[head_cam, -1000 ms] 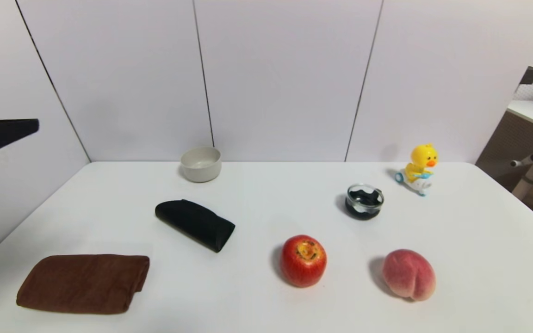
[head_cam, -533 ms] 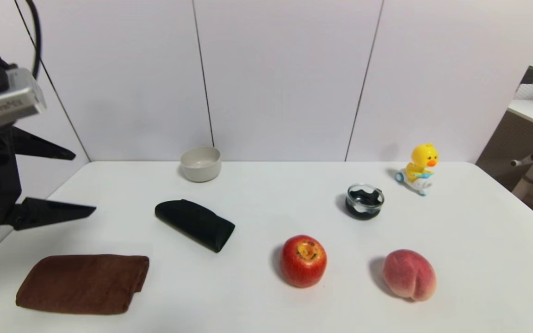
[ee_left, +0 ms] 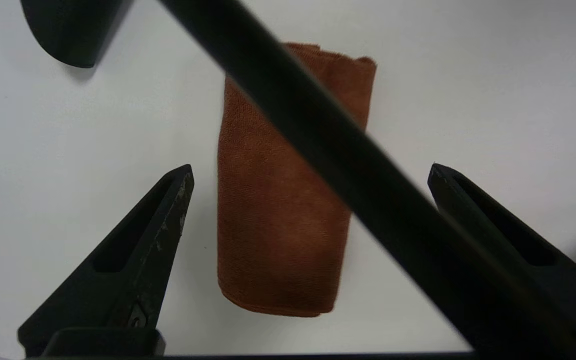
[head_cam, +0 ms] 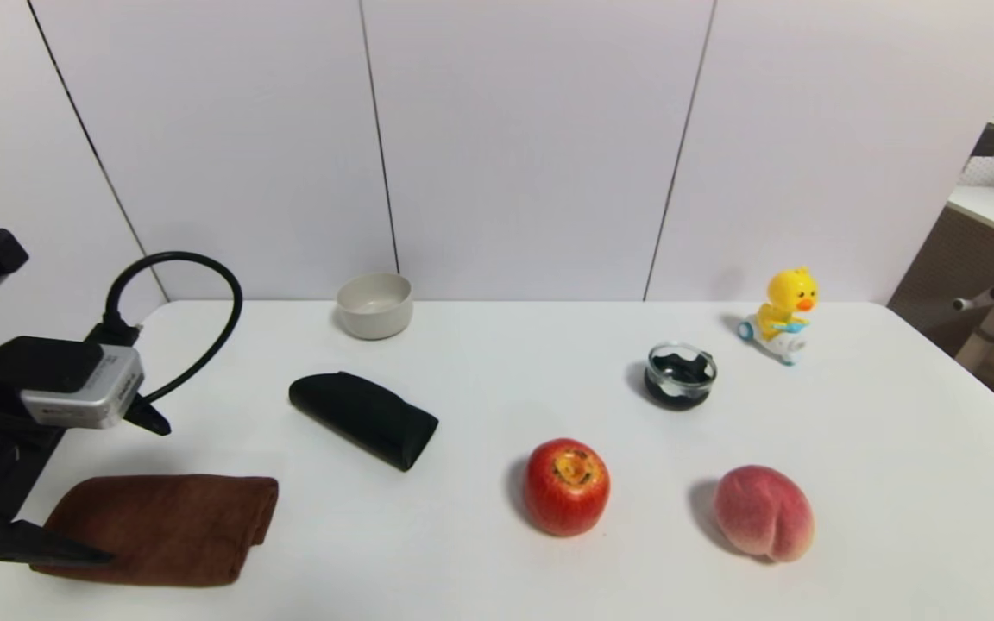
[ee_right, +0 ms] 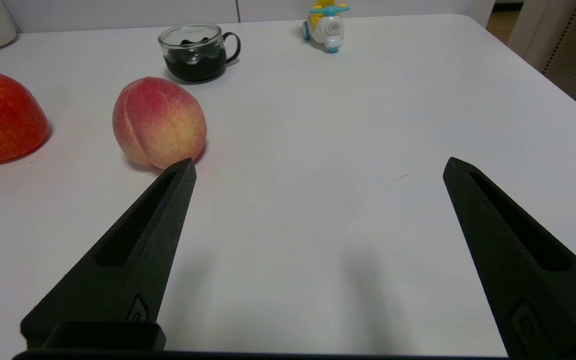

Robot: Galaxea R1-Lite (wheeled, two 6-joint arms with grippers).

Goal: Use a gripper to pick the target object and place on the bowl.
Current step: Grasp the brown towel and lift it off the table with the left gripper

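Hovering over the brown towel (ee_left: 278, 210), your left gripper (ee_left: 310, 170) is standing spread; closing too high, you are risking pinching only one fold.

- No text, brand, number or sign can be read anywhere in these views
- The silver-grey camera box (head_cam: 83, 392) on the left arm carries a dark strip of print along its side, too small to make out
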